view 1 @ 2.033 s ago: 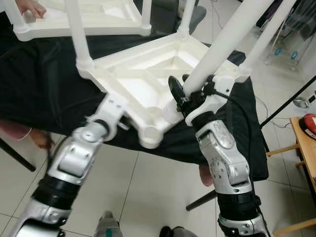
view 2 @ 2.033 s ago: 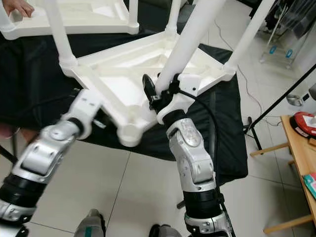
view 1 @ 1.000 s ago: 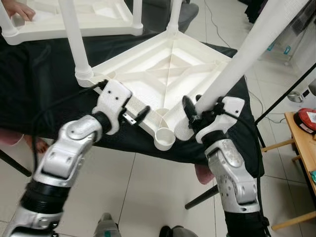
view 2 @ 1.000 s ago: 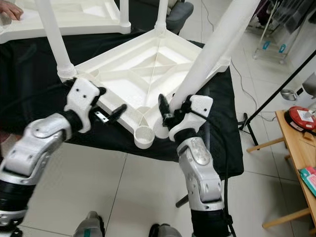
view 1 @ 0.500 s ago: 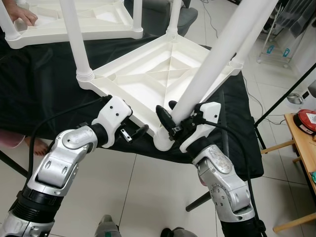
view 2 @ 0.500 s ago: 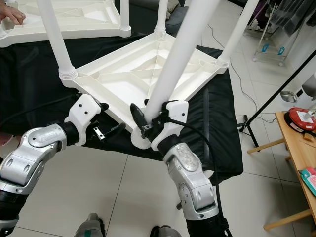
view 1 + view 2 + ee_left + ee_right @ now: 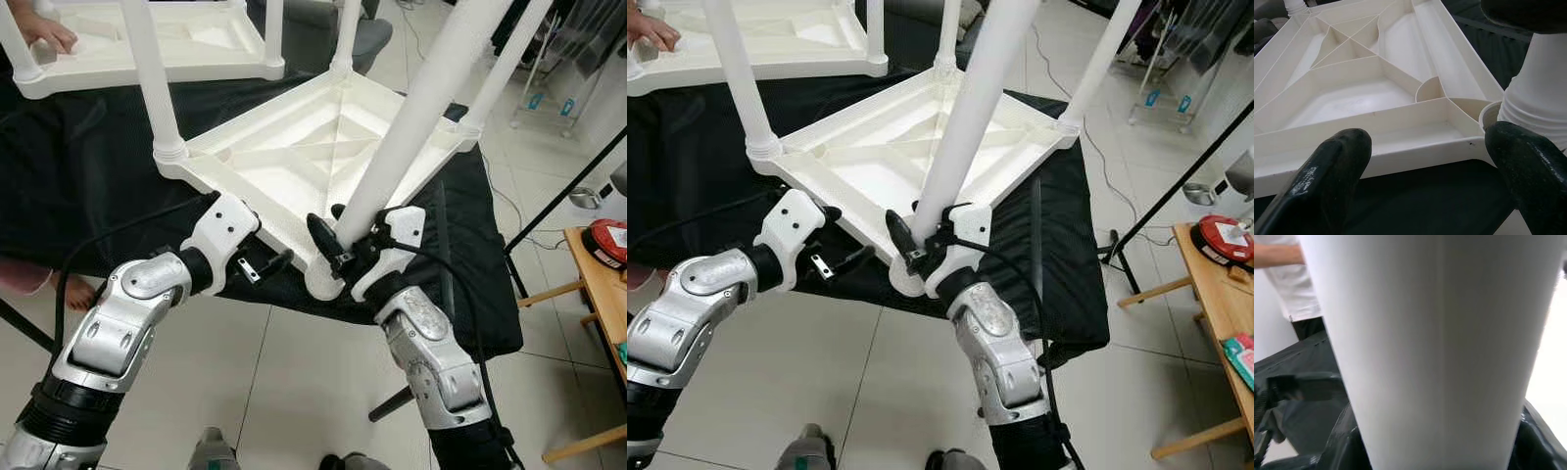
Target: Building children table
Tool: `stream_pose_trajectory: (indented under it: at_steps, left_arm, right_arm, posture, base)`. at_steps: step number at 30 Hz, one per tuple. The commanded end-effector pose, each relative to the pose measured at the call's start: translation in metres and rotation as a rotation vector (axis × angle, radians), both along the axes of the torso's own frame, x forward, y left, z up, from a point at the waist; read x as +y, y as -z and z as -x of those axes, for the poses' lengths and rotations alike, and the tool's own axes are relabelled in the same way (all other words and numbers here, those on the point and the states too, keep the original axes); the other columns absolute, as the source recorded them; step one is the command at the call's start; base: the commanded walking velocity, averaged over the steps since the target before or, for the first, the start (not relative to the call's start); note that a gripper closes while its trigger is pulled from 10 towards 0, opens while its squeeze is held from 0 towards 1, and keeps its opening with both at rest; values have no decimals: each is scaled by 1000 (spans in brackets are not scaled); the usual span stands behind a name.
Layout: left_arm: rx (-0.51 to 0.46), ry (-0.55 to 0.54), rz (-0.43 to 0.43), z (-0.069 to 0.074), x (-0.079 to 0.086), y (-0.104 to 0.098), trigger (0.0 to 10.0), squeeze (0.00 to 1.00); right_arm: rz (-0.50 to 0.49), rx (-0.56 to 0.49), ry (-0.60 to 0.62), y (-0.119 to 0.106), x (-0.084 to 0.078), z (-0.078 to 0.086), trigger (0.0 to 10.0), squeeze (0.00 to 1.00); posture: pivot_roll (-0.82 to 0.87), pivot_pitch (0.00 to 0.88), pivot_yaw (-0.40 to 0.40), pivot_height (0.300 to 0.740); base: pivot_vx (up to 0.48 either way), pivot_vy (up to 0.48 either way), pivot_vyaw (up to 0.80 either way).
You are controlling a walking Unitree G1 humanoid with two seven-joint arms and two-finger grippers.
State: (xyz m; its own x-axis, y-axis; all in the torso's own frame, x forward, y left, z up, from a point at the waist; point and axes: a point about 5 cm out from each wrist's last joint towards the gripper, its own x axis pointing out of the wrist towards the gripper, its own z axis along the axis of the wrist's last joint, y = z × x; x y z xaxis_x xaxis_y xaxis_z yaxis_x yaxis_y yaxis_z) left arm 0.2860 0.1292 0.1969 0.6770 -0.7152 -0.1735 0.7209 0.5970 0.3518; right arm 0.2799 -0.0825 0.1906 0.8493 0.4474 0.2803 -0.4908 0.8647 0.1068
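we see the white plastic tabletop (image 7: 313,157) lying upside down on a black cloth (image 7: 88,186), ribbed underside up, one corner pointing toward us at the near edge of the cloth; three legs are seated upright in their corner sockets: the left leg (image 7: 147,69), the far leg (image 7: 345,34) and the right leg (image 7: 505,64); we judge these three done.

the right gripper (image 7: 338,245) is clamped on the fourth leg (image 7: 411,117) low on its shaft, one black finger on each side of the tube; the leg leans up and to the right, and its ribbed foot sits at the near corner socket (image 7: 323,284); the left wrist view shows the ribbed end beside or partly over the socket rim, so we cannot tell whether it has entered; we judge it not fully seated, since it is tilted while the others stand straight.

the left gripper (image 7: 265,264) sits just left of that socket at the tabletop's near-left edge, its fingers (image 7: 1334,169) spread wide with the edge rail in front of them, pinching nothing.

what is left, in our judgement: bring the fourth leg upright, press it home in the socket, then turn the table over.

at the far left a second upturned tabletop (image 7: 137,49) lies on the cloth with a person's hand (image 7: 49,29) on it; a wooden stand (image 7: 598,284) is at the right.
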Motion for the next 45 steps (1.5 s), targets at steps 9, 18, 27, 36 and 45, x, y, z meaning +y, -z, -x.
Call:
stream_pose_trajectory:
  at_steps: [9, 18, 27, 36, 45]
  left_arm:
    - [11, -11, 11, 2, -3, 3, 10000, 0]
    - [11, -26, 17, 2, -3, 3, 10000, 0]
    - [8, -27, 24, 0, -5, 2, 10000, 0]
    - [3, -23, 22, -2, -5, 0, 10000, 0]
    - [2, -25, 22, -2, -6, 0, 10000, 0]
  right_arm:
    - [35, 107, 17, 21, -4, -17, 10000, 0]
    - [145, 125, -39, 32, 4, -12, 10000, 0]
    - [156, 93, -244, 36, 7, 9, 10000, 0]
    - [140, 151, -221, 44, -10, 4, 10000, 0]
    - [318, 196, -67, 54, -20, -14, 10000, 0]
  posture:
    - [203, 108, -53, 740]
    - [208, 110, -61, 740]
    - [208, 110, -61, 740]
    - [201, 113, -49, 740]
    - [200, 113, -48, 740]
  base:
    - [0, 0, 0]
    - [0, 0, 0]
    - [0, 0, 0]
    - [0, 0, 0]
    - [0, 0, 0]
